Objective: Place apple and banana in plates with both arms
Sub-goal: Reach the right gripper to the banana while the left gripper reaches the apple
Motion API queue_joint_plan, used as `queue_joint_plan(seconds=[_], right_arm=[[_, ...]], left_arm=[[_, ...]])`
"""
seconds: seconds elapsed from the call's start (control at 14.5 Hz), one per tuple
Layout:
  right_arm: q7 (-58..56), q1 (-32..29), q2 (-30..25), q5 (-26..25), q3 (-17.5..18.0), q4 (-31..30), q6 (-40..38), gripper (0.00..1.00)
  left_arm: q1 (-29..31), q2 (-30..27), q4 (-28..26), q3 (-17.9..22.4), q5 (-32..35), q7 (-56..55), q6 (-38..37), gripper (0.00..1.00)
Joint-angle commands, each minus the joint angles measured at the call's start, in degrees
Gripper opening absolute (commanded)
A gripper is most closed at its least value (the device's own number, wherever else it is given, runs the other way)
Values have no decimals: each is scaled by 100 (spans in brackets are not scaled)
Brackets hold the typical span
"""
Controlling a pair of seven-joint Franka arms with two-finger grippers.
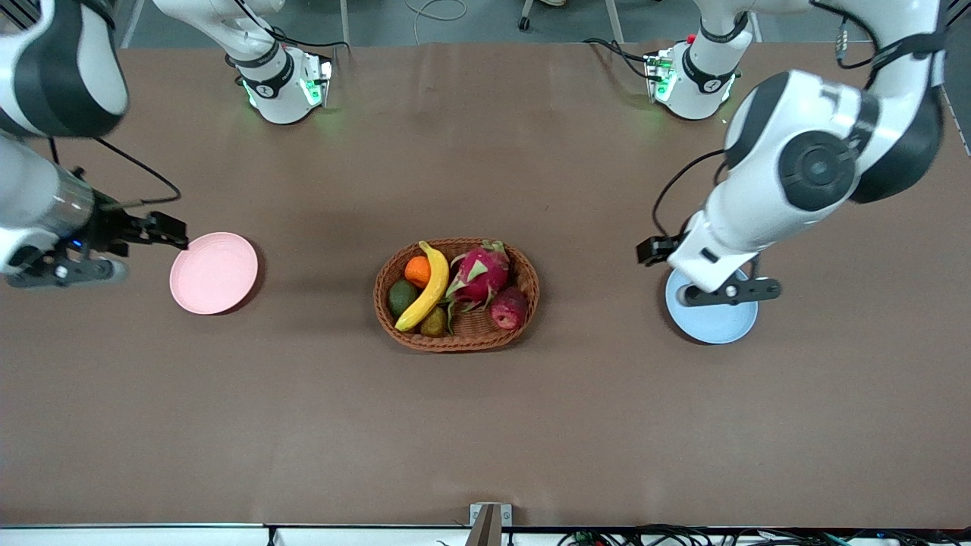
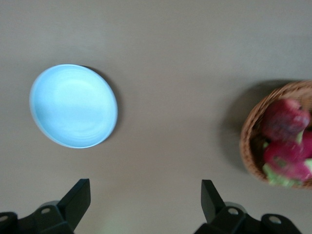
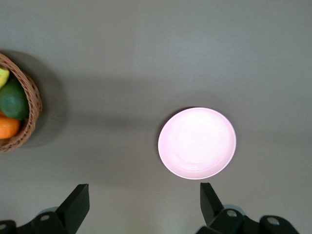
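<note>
brown bench with an oval wicker basket mid-bench. banana and apple both sit in the basket – banana lying along the side toward the right arm's end, apple at the edge toward the left arm's end and nearer the front camera than the dragon fruit beside it. an orange and a green fruit sit next to the banana. pink plate lies bare on the bench toward the right arm's end, blue plate toward the left arm's end, each well apart from the basket. right pincer hangs up in the air by the pink plate, fingers spread wide, nothing held; the plate shows between and past the fingertips in the right wrist view, basket edge off to one side. left pincer is over the bench by the blue plate, fingers wide apart, holding nothing – apple and banana well away from both pincers, not touched.
</note>
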Motion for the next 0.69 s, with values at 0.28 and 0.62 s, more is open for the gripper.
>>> queue_joint_plan(seconds=[0.28,0.62], right_arm=[[1927,1236,952,421,-22,164,651,100],[4271,2343,1698,430,-22,190,1898,100]], left_arm=[[-876,1298,497,15,-44,-2401,1600,100],[-1273,1958,682,15,-62,-3424,2656,100]])
